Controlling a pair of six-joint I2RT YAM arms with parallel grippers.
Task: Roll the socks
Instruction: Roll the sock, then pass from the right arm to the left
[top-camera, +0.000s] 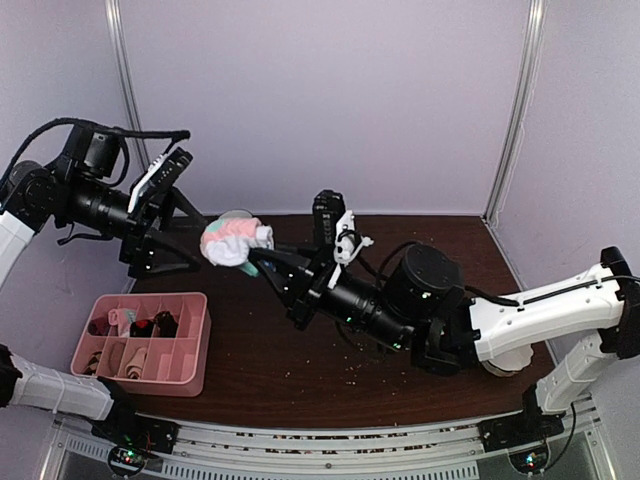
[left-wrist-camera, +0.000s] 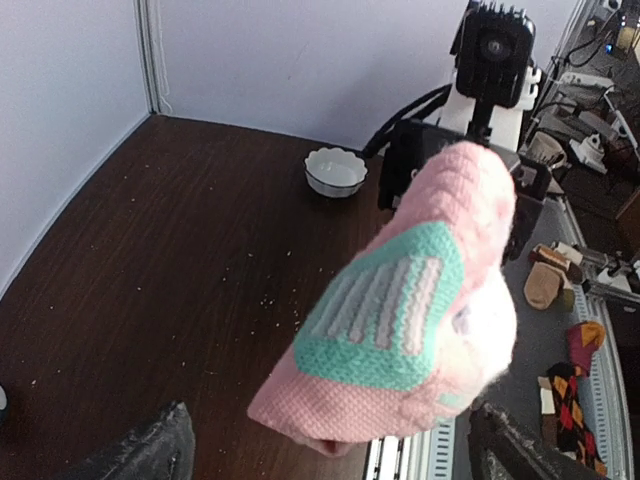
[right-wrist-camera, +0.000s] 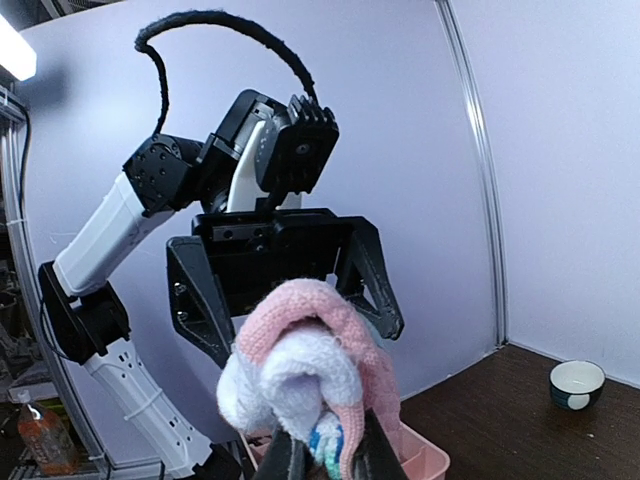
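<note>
The right gripper (right-wrist-camera: 326, 456) has its jaws pinched nearly together on the lower edge of the rolled pink sock bundle (right-wrist-camera: 305, 372), with mint-green fabric showing between its fingers (right-wrist-camera: 285, 458). The bundle is held up in the air above the dark wooden table (top-camera: 300, 350), over its back left part. It is a fat pink roll with a white inner side turned outward and a mint-green patch with pale stripes on one face (left-wrist-camera: 385, 310). The left gripper (top-camera: 196, 244) faces it with jaws spread wide. Its fingers (left-wrist-camera: 150, 450) stand on either side of the bundle and clear of it, so it holds nothing. Down at the near left of the table sits the pink divided tray (top-camera: 200, 345) with small rolled items in its compartments. A white bowl (left-wrist-camera: 336, 172) stands on the table's near right side. An argyle sock (left-wrist-camera: 570, 395) lies beyond the table edge by the metal rail
</note>
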